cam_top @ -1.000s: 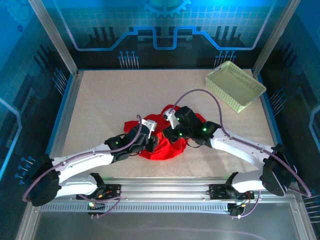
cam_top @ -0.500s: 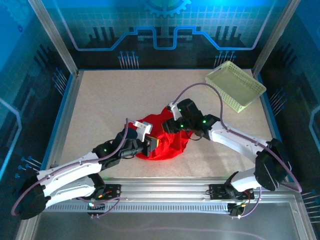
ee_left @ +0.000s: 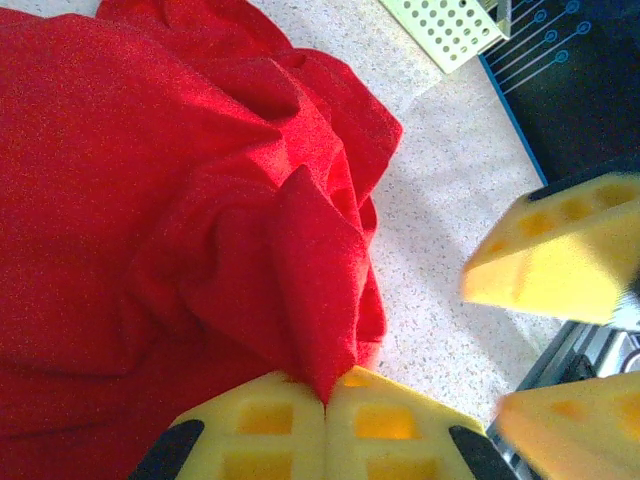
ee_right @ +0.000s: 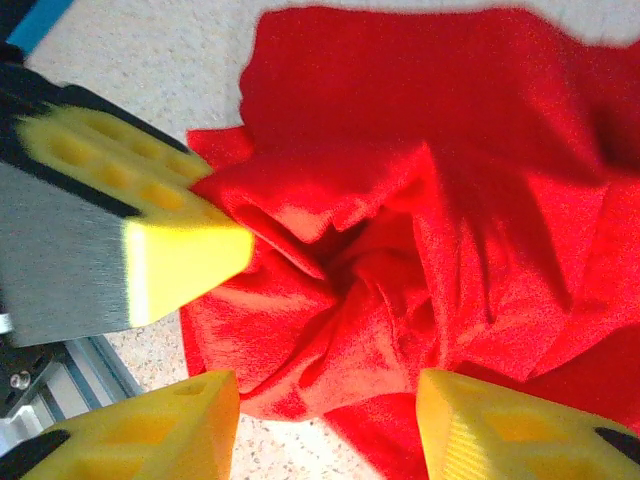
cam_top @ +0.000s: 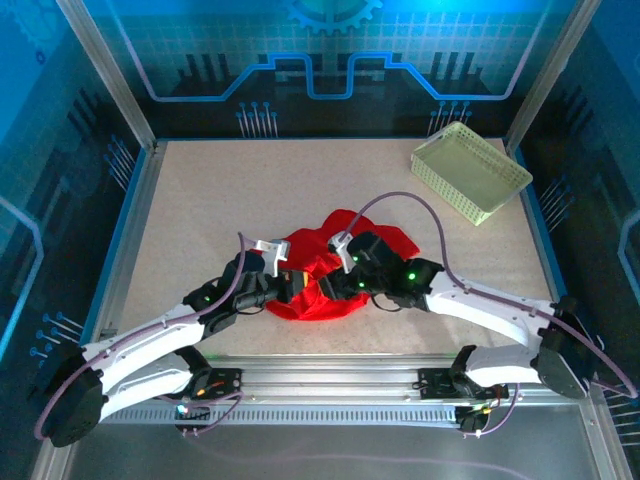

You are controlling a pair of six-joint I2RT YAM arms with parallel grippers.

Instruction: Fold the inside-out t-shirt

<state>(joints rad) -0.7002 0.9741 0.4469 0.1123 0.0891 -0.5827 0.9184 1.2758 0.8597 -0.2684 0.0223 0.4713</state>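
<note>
Since a second ago the right gripper (cam_top: 338,283) has opened and dropped back to the near part of the t-shirt (cam_top: 335,240). The left arm has pulled back a little toward its own side.

The left gripper (ee_left: 325,405) is closed, with a peak of red cloth pinched between its pads. The rest of the shirt is bunched ahead of it and to its right. This is probably an anchor hold that keeps one fold lifted.

The right gripper's jaws stand apart with nothing between them. It hovers just over a crumpled knot of cloth, close beside the left gripper's fingers, likely lining up a fresh grab to spread the shirt.

The shirt is a bright red, soft, wrinkled heap on the table (cam_top: 200,200). I can't make out sleeves, collar or tag. It isn't flat, so folding hasn't really started. The basket (cam_top: 470,172) sits well beyond both grippers.
</note>
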